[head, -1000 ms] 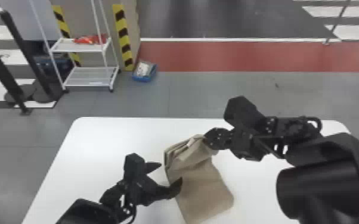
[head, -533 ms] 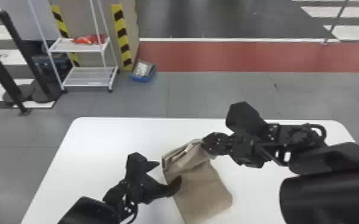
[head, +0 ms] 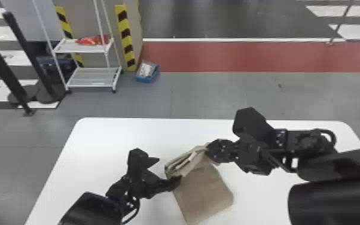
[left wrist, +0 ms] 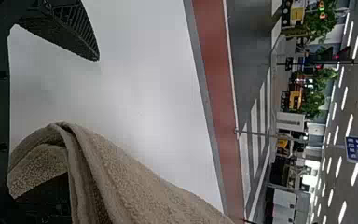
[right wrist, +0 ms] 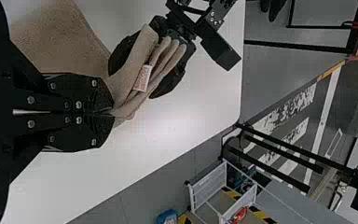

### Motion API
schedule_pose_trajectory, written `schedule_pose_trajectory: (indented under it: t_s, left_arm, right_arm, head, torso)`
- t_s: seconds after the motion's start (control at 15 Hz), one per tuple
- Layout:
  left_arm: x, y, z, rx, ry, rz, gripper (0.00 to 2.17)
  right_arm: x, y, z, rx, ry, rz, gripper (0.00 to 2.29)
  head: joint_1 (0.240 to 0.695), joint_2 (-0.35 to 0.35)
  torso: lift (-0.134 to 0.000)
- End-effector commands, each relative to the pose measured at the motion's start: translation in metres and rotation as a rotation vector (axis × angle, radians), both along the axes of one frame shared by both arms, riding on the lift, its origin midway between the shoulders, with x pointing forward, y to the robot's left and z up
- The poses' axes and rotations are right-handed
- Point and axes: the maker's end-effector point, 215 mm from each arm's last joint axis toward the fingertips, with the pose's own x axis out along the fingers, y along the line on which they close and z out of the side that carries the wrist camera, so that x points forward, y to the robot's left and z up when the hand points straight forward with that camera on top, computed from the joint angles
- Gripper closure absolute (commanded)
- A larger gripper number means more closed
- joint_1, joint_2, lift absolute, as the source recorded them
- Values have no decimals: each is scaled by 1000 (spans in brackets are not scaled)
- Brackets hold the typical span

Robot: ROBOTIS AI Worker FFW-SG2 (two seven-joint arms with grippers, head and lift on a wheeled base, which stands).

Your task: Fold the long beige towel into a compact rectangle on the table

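Pinched towel edge [head: 190, 161] shifted nearer, white table [head: 146, 131] beyond

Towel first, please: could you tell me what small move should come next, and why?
I would probably close the left gripper on the folded layers: its fingers are apart, with the towel draped over one of them, while the right gripper already pinches the raised fold. Holding both ends should help keep the layers together.
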Motion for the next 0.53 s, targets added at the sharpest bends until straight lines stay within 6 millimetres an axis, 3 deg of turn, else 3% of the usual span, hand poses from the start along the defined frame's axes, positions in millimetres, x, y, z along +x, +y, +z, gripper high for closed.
schedule_pose_trajectory:
  t_s: [0.0,0.47]
  left_arm:
    - [5,6,-3,8,-8,11,80]
    - [7,1,-2,24,-24,5,80]
  right_arm:
    - [-7,-6,-1,-3,11,18,1474]
    - [-12,-21,-25,-52,51,10,1474]
  head:
    - [695,39]
    - [695,24]
  torso:
    - [0]
    - [0]
